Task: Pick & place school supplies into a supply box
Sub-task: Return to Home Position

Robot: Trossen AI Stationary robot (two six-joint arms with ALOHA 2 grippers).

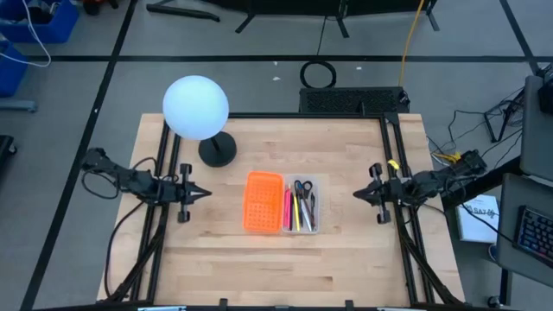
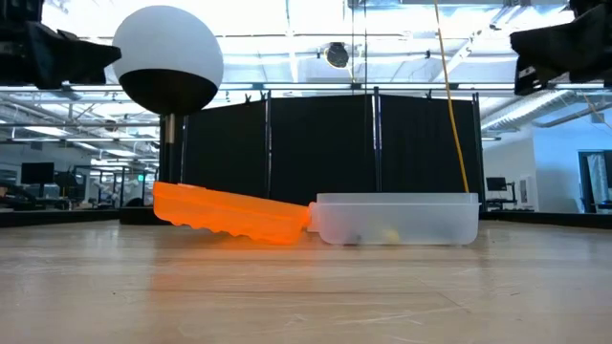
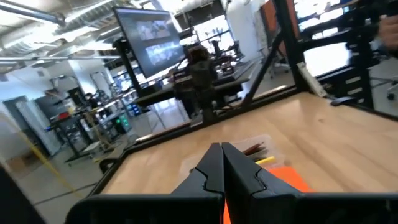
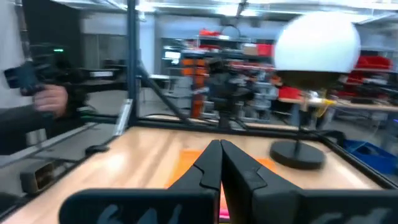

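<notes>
Two dark grippers hang above the table, both empty. The left gripper [image 1: 195, 193] has its fingers pressed together so the tips meet in a point, as its own wrist view shows. It sits over the left side of the pale wooden table [image 1: 259, 268] and aims toward the middle. The right gripper [image 1: 360, 195] is closed to a point in the same way, over the right side and facing the left one.

Between them, well apart from both, lies the small rectangular plastic supply box [image 1: 263, 203], opened flat. Its bright orange half [image 2: 234, 212], with a grid of holes, is toward the left arm and rests tilted in the low view. Its clear translucent tray half [image 2: 397, 218] is toward the right arm and sits flat on the wood.

Inside the tray, small black-handled scissors [image 1: 302, 187] lie at the far end. Thin pens and pencils [image 1: 295, 212] in pink, yellow and dark colours lie side by side along the tray's length.

Beyond the box, on the left arm's side, stands a white globe lamp [image 1: 196, 107] on a round black base [image 1: 217, 151]. The right wrist view shows a person's hand [image 4: 55, 98] past the table's edge.
</notes>
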